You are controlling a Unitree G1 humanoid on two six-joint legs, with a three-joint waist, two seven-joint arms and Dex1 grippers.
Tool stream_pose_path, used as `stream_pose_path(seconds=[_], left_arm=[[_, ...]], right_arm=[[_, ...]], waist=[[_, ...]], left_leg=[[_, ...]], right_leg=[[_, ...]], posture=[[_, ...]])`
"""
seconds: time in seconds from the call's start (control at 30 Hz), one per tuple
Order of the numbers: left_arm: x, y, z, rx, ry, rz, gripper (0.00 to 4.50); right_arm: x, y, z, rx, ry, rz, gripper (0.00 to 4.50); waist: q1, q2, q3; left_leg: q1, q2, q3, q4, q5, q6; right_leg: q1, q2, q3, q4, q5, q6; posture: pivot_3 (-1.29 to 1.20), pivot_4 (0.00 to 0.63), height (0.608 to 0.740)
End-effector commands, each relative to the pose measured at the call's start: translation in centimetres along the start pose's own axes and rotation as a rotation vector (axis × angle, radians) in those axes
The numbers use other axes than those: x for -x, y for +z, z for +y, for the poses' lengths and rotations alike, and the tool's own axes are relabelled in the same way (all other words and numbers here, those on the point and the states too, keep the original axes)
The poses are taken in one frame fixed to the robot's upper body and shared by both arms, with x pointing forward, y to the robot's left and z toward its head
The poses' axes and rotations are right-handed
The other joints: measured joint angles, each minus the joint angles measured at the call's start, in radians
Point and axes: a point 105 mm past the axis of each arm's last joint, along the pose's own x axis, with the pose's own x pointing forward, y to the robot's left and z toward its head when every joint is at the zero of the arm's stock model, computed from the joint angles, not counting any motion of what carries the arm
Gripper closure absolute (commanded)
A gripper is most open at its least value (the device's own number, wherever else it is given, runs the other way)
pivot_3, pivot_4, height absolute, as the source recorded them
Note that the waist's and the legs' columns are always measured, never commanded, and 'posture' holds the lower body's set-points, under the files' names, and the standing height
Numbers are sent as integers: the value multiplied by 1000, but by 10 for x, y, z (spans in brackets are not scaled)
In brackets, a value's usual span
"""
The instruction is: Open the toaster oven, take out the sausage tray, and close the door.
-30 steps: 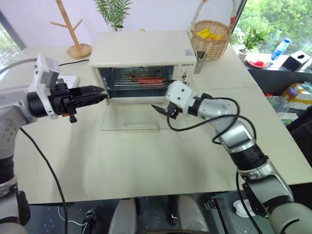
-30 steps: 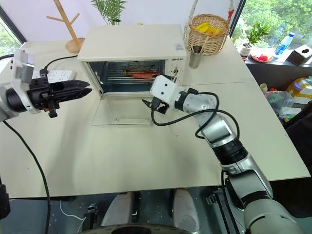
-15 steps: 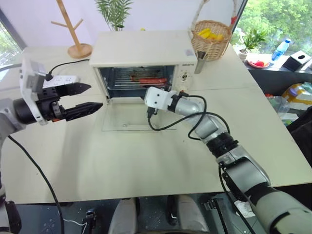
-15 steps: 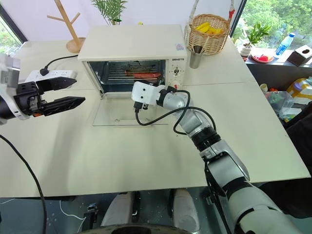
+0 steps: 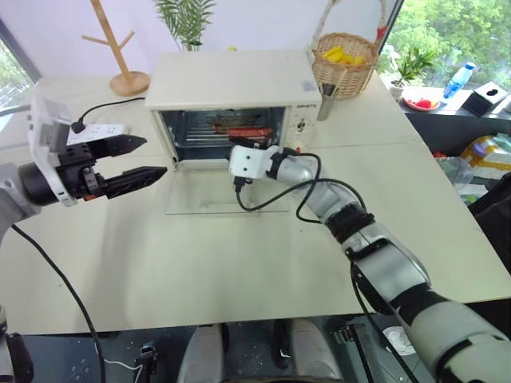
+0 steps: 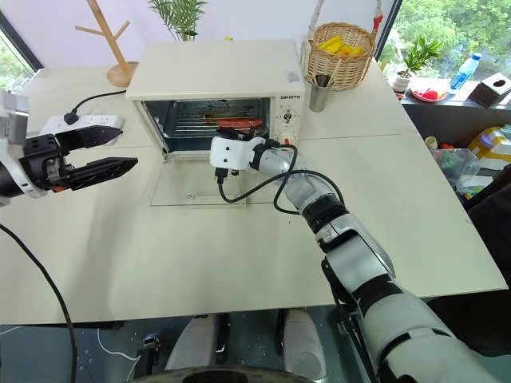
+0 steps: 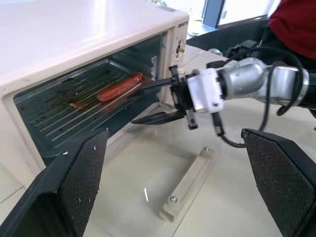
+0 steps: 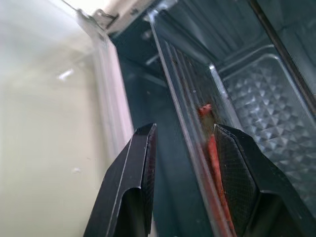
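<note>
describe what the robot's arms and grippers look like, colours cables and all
Both arms have silver-grey metal segments with black joint bands. Each wrist carries a white boxy camera block, with a loose black cable looping off it. The left gripper and right gripper each have two long black tapered fingers with cross-hatched inner pads.

Layout: toaster oven point(image 5: 239, 92) at the rear centre of the desk point(image 5: 239, 255), door point(image 5: 227, 191) folded down flat in front of it.

The sausage tray point(image 7: 94, 106) sits inside the oven cavity with the sausage point(image 7: 120, 86) on it. The right tool point(image 7: 158, 101) is at the cavity mouth, one finger above the tray's front edge and one below. The left tool point(image 5: 136, 158) hangs left of the oven, well apart. A basket point(image 5: 345, 60) and cup point(image 5: 328, 100) stand right of the oven; a wooden rack point(image 5: 120, 48) and power strip point(image 5: 100, 130) stand left.
</note>
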Motion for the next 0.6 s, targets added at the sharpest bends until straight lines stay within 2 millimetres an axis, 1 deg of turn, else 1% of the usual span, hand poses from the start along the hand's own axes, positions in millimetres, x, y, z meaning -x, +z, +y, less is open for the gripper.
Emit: stream_pose_path(seconds=[0.03,0.23,0.43,0.6], left_arm=[[5,15,-4,-64,13,-31,0],[5,14,-7,-67,17,-32,0],[5,15,-7,-73,25,-38,0],[2,15,-8,-71,21,-40,0]], right_arm=[[-7,12,-11,42,-38,-39,2632],[-13,3,-9,75,-31,8,2632],[-19,-2,-9,102,-30,55,2632],[-22,-10,-17,126,-63,121,2632]], waist=[[0,0,0],[0,0,0],[-1,0,0],[-1,0,0]], left_leg=[[0,0,0,0,0,0],[0,0,0,-1,0,0],[1,0,1,-4,1,-2],[2,0,1,-5,1,-2]], right_leg=[[0,0,0,0,0,0],[0,0,0,0,0,0],[-1,0,1,0,0,0],[-1,0,1,0,0,0]], posture=[[0,150,734],[0,150,734],[0,150,734],[0,150,734]])
